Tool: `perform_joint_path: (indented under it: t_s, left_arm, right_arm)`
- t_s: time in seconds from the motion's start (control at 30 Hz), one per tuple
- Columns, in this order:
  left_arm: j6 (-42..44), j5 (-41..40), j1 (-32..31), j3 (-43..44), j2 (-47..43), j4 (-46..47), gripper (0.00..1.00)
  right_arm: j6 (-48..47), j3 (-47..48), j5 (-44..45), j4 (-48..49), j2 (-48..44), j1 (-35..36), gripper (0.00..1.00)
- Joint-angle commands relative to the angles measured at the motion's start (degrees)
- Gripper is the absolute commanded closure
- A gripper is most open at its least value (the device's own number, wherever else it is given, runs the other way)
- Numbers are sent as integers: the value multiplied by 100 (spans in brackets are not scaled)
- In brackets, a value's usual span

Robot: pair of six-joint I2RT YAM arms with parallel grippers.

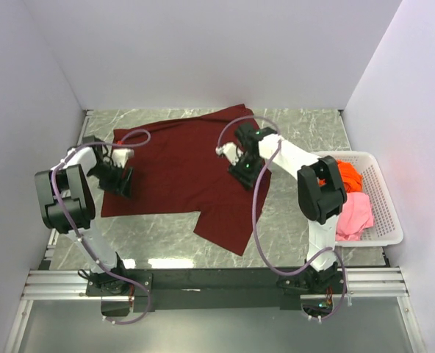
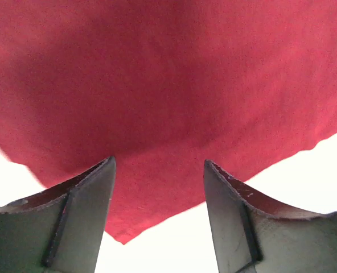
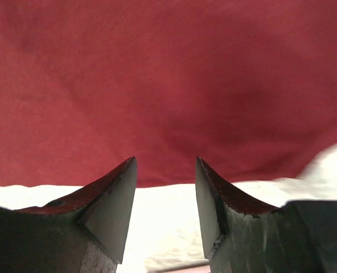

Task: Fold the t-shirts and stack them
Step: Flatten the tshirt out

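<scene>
A large maroon t-shirt (image 1: 181, 173) lies spread flat on the marble table. My left gripper (image 1: 120, 181) is at the shirt's left edge. In the left wrist view its jaws (image 2: 159, 165) stand open over a corner of the maroon cloth (image 2: 168, 85), gripping nothing. My right gripper (image 1: 241, 169) is low over the shirt's right side. Its jaws (image 3: 165, 162) are open too, with the edge of the cloth (image 3: 168, 85) just beyond the fingertips. An orange t-shirt (image 1: 348, 175) and a pink t-shirt (image 1: 354, 212) lie crumpled in the basket.
A white perforated basket (image 1: 389, 213) stands at the table's right edge, close to the right arm. White walls close in the left, back and right sides. Bare marble (image 1: 291, 125) shows behind and in front of the shirt.
</scene>
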Motion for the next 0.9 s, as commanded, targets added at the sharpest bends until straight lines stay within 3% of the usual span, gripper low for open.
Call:
perform_joint_path:
  t_s: [0.0,0.33,0.53,0.67,0.7,0.8,0.87]
  left_arm:
    - [266,-111,28,-389,-311,48,33]
    - [801,-700,-60,-1576,-880,-74,39]
    - [1494,-622,-183,-2262,-1680,-934,40]
    - [1979,-78,-122,-1625,-1779,-1874,37]
    - [1980,393,-60,-1360,-1744,-2146,34]
    - [1805,1186,160,-95,-1271,-2133,29]
    - [1200,1303,178,729,-1006,-1746,28]
  right_arm:
    - [219,-229,168,143,-108,134,48]
    - [96,-1809,652,47,-502,459,51]
    - [-193,-2487,233,-515,-1336,810,52]
    - [-738,-2437,-374,-1401,-1882,890,52]
    - [-834,-2305,-498,-1543,-2005,829,53]
    - [-898,-791,-1122,-1659,-1911,268,52]
    - [-372,-5,-967,-1091,-1578,-119,52]
